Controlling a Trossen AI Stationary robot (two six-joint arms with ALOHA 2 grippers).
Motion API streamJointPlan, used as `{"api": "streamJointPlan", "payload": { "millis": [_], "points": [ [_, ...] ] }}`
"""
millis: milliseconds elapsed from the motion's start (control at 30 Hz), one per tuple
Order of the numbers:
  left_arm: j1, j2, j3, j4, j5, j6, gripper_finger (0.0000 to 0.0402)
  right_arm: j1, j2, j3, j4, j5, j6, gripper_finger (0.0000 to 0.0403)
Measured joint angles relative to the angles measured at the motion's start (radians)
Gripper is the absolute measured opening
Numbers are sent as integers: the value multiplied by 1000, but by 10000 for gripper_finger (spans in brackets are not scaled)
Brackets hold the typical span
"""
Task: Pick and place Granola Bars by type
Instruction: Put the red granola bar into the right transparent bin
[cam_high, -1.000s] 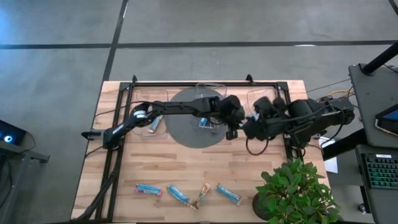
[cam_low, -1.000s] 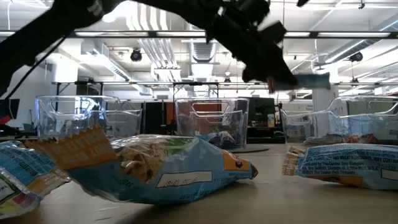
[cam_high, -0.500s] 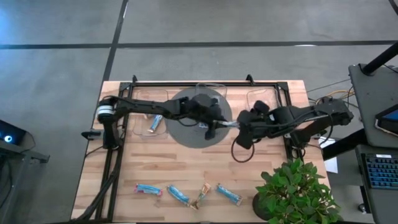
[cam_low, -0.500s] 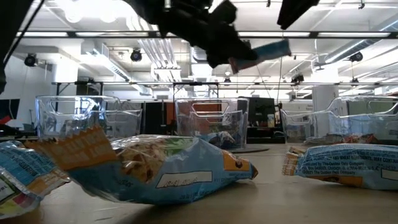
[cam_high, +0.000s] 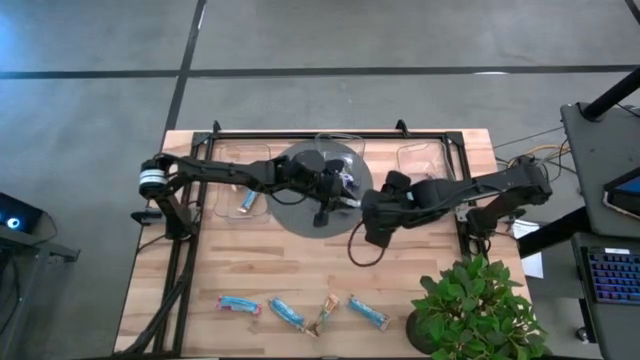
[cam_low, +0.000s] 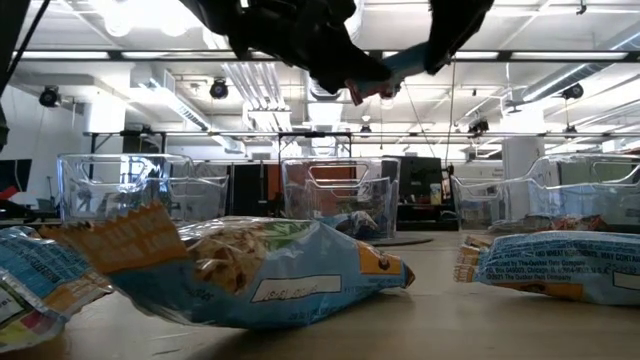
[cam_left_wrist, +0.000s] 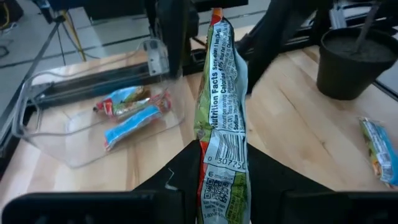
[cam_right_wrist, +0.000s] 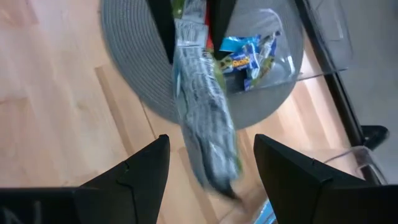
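Left gripper (cam_high: 330, 205): reaching from the left side over the round grey mat (cam_high: 290, 215) at the middle of the back of the desk (cam_high: 250, 270); its dark fingers (cam_left_wrist: 155, 193) are clamped on one end of a wrapped granola bar (cam_left_wrist: 224, 130).
Held bar: raised in the air above the desk, a light blue and green wrapper with its printed nutrition panel and barcode showing in the left wrist view; it stretches from the left gripper toward the right gripper.
Right gripper (cam_high: 368, 212): reaching in from the right, just beside the left gripper over the mat's right edge; its fingers (cam_right_wrist: 134, 177) stand spread apart on either side of the held bar's free end (cam_right_wrist: 202, 99).
Middle clear plastic bin (cam_right_wrist: 283, 56): sitting on the grey mat, with blue-wrapped bars (cam_right_wrist: 245, 56) inside.
Left clear plastic bin (cam_high: 240, 190): at the back left, holding a blue bar (cam_high: 250, 200).
Right clear plastic bin (cam_left_wrist: 93, 124): at the back right, holding two bars (cam_left_wrist: 134, 112).
Front row of bars (cam_high: 300, 312): four wrapped bars lying along the front edge of the desk, three blue and one tan.
Potted green plant (cam_high: 475, 310): at the front right corner.
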Motion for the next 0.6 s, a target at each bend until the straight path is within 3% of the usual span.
{"api": "streamJointPlan", "payload": {
  "millis": [367,600],
  "points": [
    [0,2,4,-29,42,39,85,-6,28,1,44,-9,71,222],
    [0,3,4,-11,54,56,85,-25,29,-1,47,-55,84,181]
  ]
}}
